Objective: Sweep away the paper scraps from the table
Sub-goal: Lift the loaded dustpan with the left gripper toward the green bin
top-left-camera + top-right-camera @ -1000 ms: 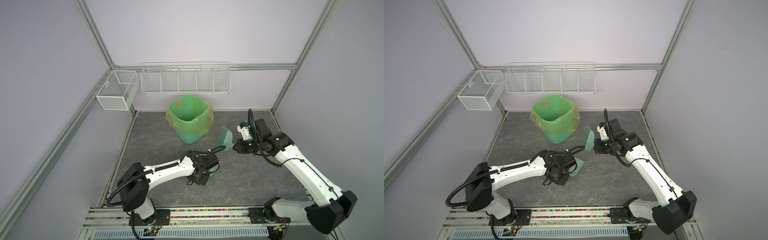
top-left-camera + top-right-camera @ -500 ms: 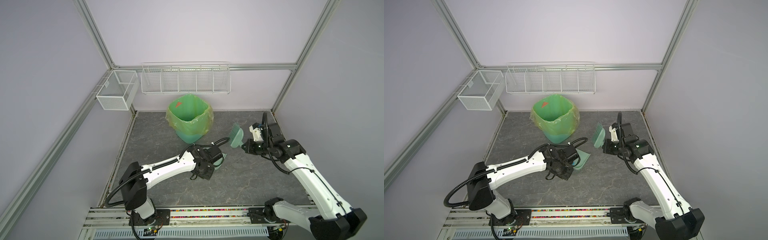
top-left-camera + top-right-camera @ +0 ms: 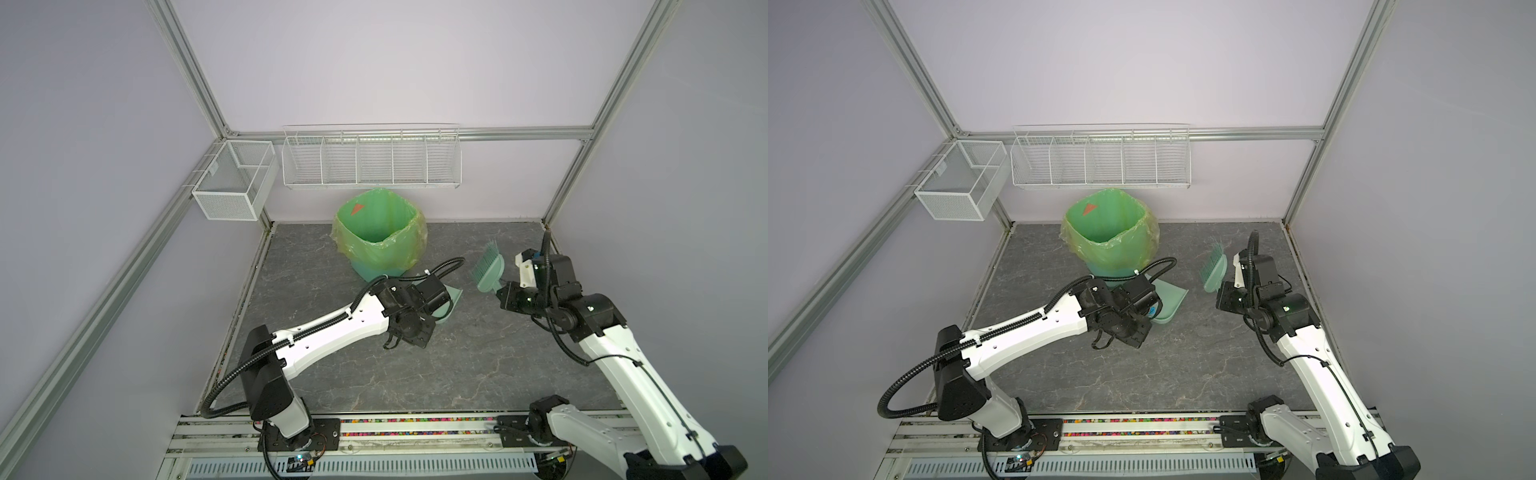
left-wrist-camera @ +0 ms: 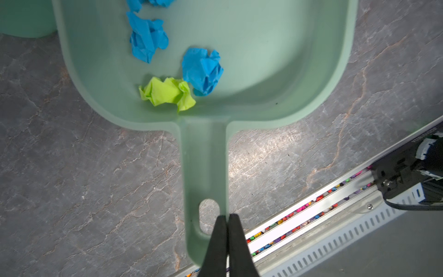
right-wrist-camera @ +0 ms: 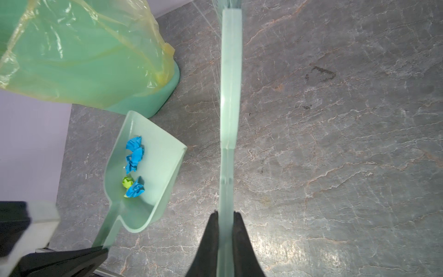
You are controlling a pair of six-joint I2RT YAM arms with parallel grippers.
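As the paper scraps [image 4: 202,70] lay in the dustpan [image 4: 263,60], the sweeping looked done
The table [image 3: 415,374] showed bare of scraps in both top views, so tipping the pan into the lined bin [image 3: 409,249] just beside it seemed all that remained; the left gripper [image 4: 227,217] was clamped on the pan's handle, the right gripper [image 5: 225,213] on the brush [image 5: 230,96], bristles up. Only the wrist views showed the blue and lime wads clearly; from above, the left arm hid all but a bit of blue
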